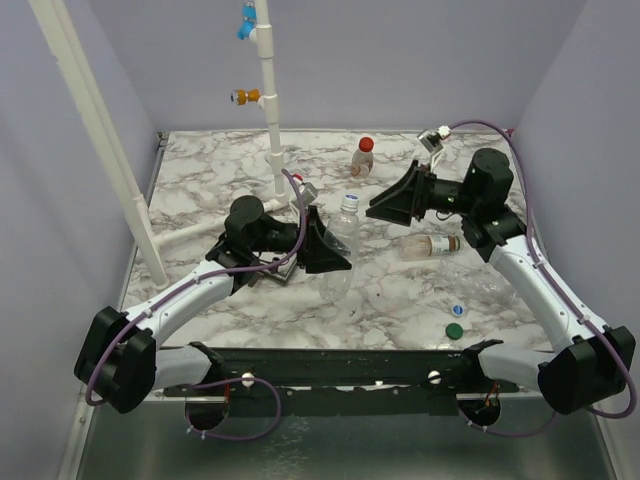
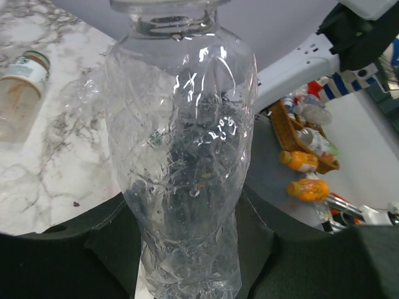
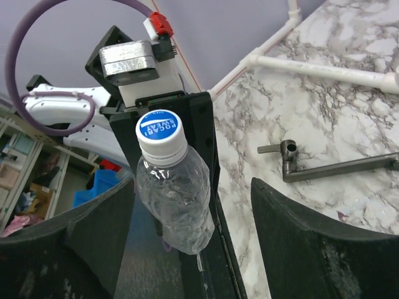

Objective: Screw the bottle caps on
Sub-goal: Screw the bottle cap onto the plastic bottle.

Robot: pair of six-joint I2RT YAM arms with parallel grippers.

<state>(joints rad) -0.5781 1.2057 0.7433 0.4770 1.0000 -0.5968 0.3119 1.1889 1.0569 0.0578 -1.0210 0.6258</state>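
Note:
My left gripper [image 1: 338,258] is shut on a clear bottle [image 1: 340,245] and holds it above the table, neck up. In the left wrist view the bottle [image 2: 184,156] fills the gap between my fingers. A white-and-blue cap [image 1: 347,203] sits on its neck and also shows in the right wrist view [image 3: 160,131]. My right gripper [image 1: 382,207] is open just right of that cap, apart from it; in the right wrist view [image 3: 193,249] the jaws stand wide on either side of the bottle [image 3: 177,208]. A loose white-and-blue cap [image 1: 457,310] and a green cap [image 1: 454,330] lie at the front right.
A bottle with a red cap [image 1: 363,157] stands at the back. A bottle with a white-and-green label [image 1: 430,245] lies under the right arm. A white pipe [image 1: 268,90] with orange and blue fittings rises at the back. A grey metal handle [image 3: 324,165] lies on the marble.

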